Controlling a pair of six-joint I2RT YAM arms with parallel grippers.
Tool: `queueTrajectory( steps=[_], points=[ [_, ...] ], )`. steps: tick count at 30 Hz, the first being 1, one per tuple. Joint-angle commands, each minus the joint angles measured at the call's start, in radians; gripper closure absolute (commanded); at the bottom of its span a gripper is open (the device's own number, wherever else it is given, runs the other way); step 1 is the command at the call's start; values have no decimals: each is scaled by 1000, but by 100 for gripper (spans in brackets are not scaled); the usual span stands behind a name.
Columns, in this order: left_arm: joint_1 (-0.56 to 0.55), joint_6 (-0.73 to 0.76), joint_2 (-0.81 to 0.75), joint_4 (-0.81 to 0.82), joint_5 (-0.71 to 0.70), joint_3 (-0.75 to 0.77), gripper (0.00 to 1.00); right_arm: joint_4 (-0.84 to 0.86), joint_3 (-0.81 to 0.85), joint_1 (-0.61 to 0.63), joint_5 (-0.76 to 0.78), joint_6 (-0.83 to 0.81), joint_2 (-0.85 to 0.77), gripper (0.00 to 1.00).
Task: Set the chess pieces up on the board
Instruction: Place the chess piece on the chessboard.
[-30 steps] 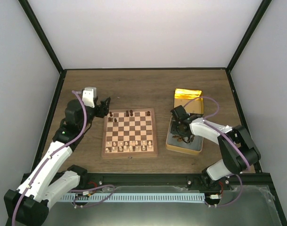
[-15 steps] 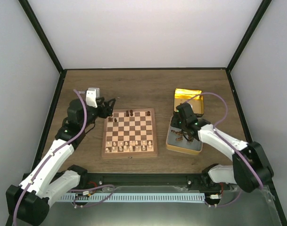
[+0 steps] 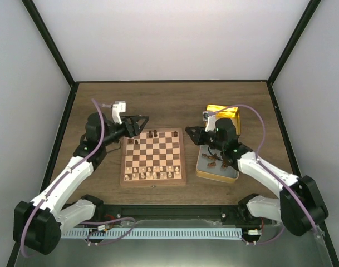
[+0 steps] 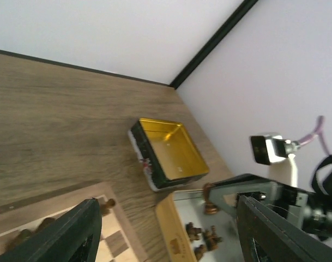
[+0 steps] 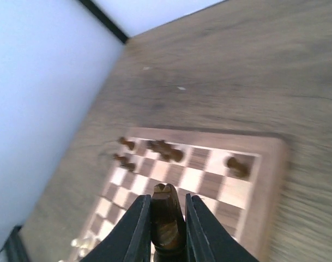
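Note:
The board (image 3: 153, 157) lies between the arms, with a few dark chess pieces (image 3: 152, 134) on its far rows and pale chessmen on the near rows. My right gripper (image 3: 190, 133) hovers just off the board's far right corner, shut on a dark chess piece (image 5: 167, 221) that stands upright between its fingers (image 5: 138, 229). Below it in the right wrist view are the board (image 5: 209, 183) and several dark pieces (image 5: 237, 166). My left gripper (image 3: 142, 125) hangs open and holds nothing by the board's far left corner. Its fingers (image 4: 73, 234) frame the tin.
A shallow gold tin (image 3: 232, 177) with several loose dark pieces (image 3: 211, 161) sits right of the board. Its gold lid (image 3: 224, 118) lies just behind it, also seen as an open box (image 4: 168, 153) in the left wrist view. Walls enclose the table.
My right gripper rose out of the tin with a dark piece and swung left toward the board. My left gripper moved right, toward the board's far left corner, staying open.

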Motion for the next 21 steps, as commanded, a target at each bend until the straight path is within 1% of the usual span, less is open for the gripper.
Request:
queueTrajectory(
  steps=[1,3,5,8,9,11,13,16,18,19,21],
  points=[
    [3,-99,5,117,90,-20,30,266,55,-1,-269,4,93,83],
    [2,-129,5,160,100,-54,31,329,81,8,-295,49,134,82],
    [-1,-198,8,285,128,-127,32,391,117,29,-317,125,178,82],
    [-5,-271,38,422,176,-178,34,423,190,83,-310,243,263,81],
    [-7,-277,46,436,179,-181,35,436,210,105,-312,279,296,81],
    [-6,-269,53,389,144,-171,37,460,239,151,-309,300,350,81],
    [-8,-229,35,278,57,-153,38,444,256,182,-270,263,386,81],
    [-6,-184,-16,104,-122,-139,38,407,248,216,-169,143,402,81],
    [-3,-170,-49,20,-229,-135,38,380,243,246,-88,40,406,81],
    [-2,-170,-63,-11,-270,-135,38,376,238,261,-60,-11,409,82],
    [1,-165,-80,-37,-304,-137,38,403,216,286,-28,-94,422,81]
  ],
)
